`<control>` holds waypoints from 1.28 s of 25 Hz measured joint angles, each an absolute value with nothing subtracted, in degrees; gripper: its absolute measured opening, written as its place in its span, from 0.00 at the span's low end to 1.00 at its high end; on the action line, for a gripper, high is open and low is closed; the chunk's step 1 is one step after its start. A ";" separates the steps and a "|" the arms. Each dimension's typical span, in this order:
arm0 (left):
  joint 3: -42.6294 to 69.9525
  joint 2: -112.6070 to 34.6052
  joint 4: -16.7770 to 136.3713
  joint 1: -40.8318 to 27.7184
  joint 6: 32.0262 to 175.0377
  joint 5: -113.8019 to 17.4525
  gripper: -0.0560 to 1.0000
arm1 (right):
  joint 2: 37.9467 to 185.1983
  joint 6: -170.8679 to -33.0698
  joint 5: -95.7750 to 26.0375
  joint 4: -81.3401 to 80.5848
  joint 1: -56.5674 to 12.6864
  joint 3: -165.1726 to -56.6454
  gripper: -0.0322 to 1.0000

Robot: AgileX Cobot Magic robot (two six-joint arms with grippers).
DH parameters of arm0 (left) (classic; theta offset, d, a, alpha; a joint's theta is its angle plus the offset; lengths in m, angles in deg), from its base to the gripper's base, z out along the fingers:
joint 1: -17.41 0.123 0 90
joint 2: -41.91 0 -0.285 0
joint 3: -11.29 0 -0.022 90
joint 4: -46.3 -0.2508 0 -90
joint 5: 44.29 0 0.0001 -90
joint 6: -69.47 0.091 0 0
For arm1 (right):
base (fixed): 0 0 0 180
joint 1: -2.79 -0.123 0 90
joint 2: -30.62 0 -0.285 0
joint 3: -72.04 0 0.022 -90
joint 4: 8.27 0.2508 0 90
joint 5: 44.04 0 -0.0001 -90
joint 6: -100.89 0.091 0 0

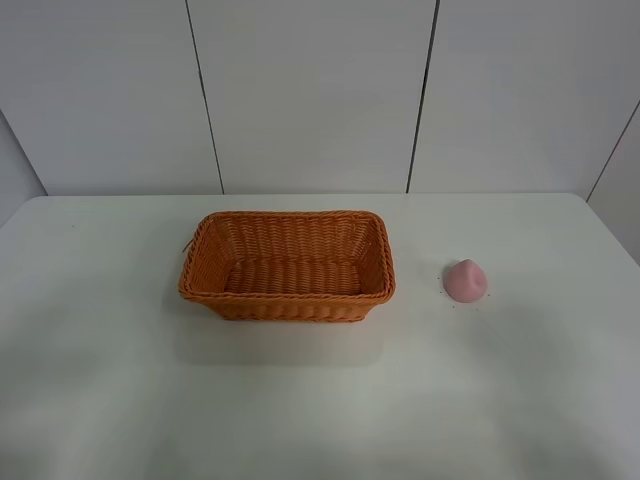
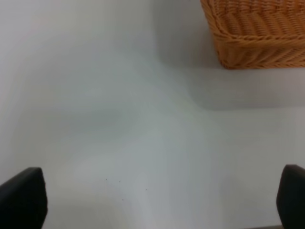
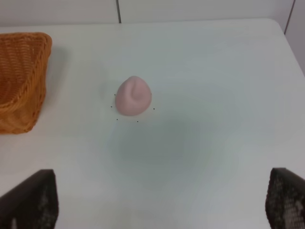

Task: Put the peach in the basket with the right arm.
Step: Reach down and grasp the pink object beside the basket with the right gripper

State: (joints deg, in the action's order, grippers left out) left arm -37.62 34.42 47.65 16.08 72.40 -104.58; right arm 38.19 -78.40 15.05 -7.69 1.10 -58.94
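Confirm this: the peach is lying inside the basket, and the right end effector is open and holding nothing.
Not quite. The peach is not inside the basket; it sits on the table to the basket's right, apart from it, as the exterior high view shows. The rest stands: the right end effector is open and holding nothing.

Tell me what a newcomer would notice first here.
The orange wicker basket dominates, sitting empty near the middle of the white table. The small pink peach lies alone on the table to its right in the high view, apart from it.
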 joint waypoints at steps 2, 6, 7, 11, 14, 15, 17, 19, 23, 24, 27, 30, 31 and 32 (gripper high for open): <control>-37.62 34.42 47.65 16.08 72.40 -104.58 0.99 | 38.19 -78.36 15.05 -7.69 1.10 -58.94 0.68; -37.62 34.42 47.65 16.08 72.40 -104.58 0.99 | 38.19 -78.36 15.05 -7.69 1.10 -58.94 0.68; -37.62 34.42 47.65 16.08 72.40 -104.58 0.99 | 38.19 -78.36 15.05 -7.69 1.10 -58.94 0.68; -37.62 34.42 47.65 16.08 72.40 -104.58 0.99 | 38.19 -78.36 15.05 -7.69 1.10 -58.94 0.68; -37.62 34.42 47.65 16.08 72.40 -104.58 0.99 | 40.87 -78.36 15.04 -7.69 1.10 -60.00 0.68; -37.62 34.42 47.65 16.08 72.40 -104.58 0.99 | 43.28 -78.35 15.04 -7.69 1.10 -61.00 0.68; -37.62 34.42 47.65 16.08 72.40 -104.58 0.99 | 49.19 -78.35 14.99 -7.69 1.10 -63.88 0.68; -37.62 34.42 47.65 16.08 72.40 -104.58 0.99 | 57.10 -78.35 14.99 -7.49 1.10 -67.07 0.68; -37.62 34.42 47.65 16.08 72.40 -104.58 0.99 | 73.59 -78.35 14.93 -7.42 1.10 -74.05 0.68; -37.62 34.42 47.65 16.08 72.40 -104.58 0.99 | 78.38 -78.35 14.74 -7.36 1.10 -76.25 0.68; -37.62 34.42 47.65 16.08 72.40 -104.58 0.99 | 87.90 -78.35 14.57 -7.36 1.10 -79.55 0.68; -37.62 34.42 47.65 16.08 72.40 -104.58 0.99 | 101.70 -78.35 14.46 -7.32 1.10 -84.76 0.68; -37.62 34.42 47.65 16.08 72.40 -104.58 0.99 | 105.75 -78.41 14.39 -7.32 1.10 -86.39 0.68; -37.62 34.42 47.65 16.08 72.40 -104.58 0.99 | 110.38 -78.47 14.39 -7.32 1.10 -88.85 0.68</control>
